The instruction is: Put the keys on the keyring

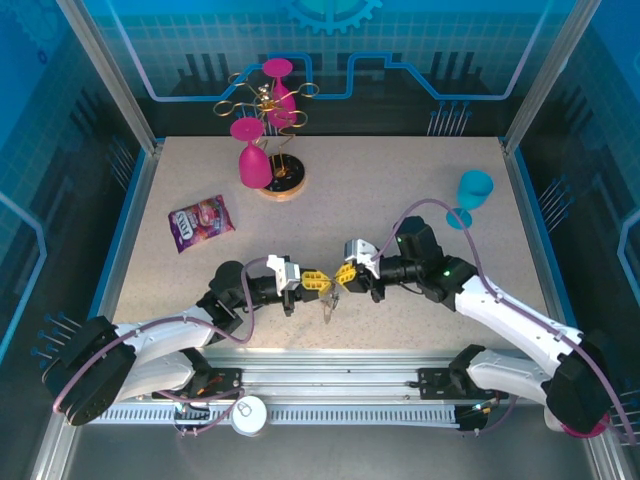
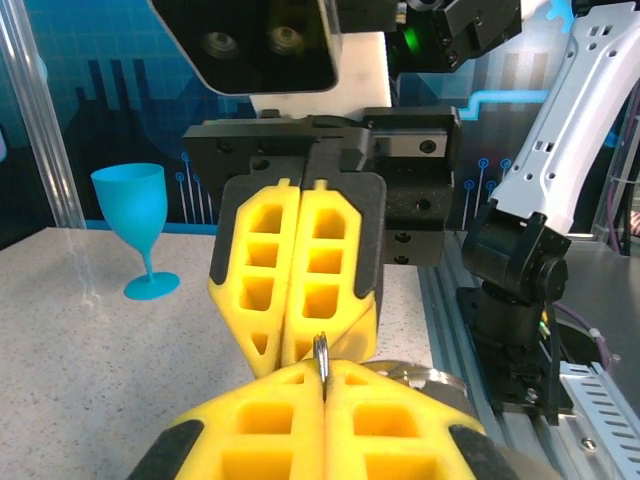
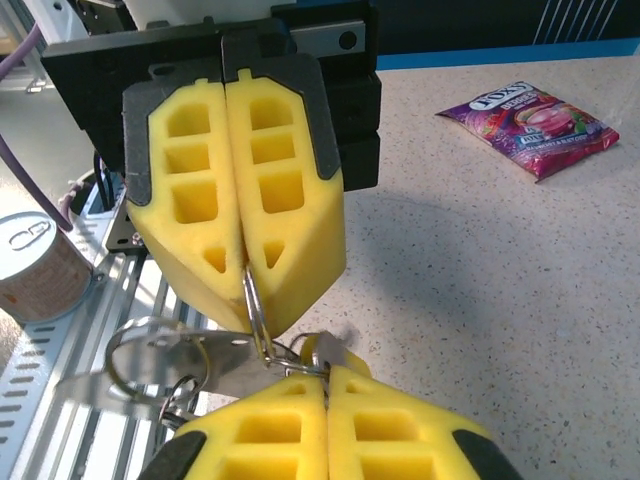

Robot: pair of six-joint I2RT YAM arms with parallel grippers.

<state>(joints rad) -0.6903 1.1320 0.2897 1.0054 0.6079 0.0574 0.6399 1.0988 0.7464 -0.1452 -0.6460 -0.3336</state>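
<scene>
Between the two pincer tips, which meet nose to nose, the keyring (image 3: 256,300) shows its silvery ring edge-on. The closed left gripper (image 1: 320,282) nips its rim, and the ring runs straight across into the right gripper (image 1: 343,274), also pressed shut, though what that one pinches is hidden. Just below that junction the keys (image 3: 170,362) hang free; both arms are equally near, so the coming move likely turns on the ring's line between the tips.

A speckled beige tabletop (image 1: 400,180) lies at the frame's middle, enclosed by translucent blue panels (image 1: 400,40) with printed circuit patterns and silvery corner posts (image 1: 108,75).
</scene>
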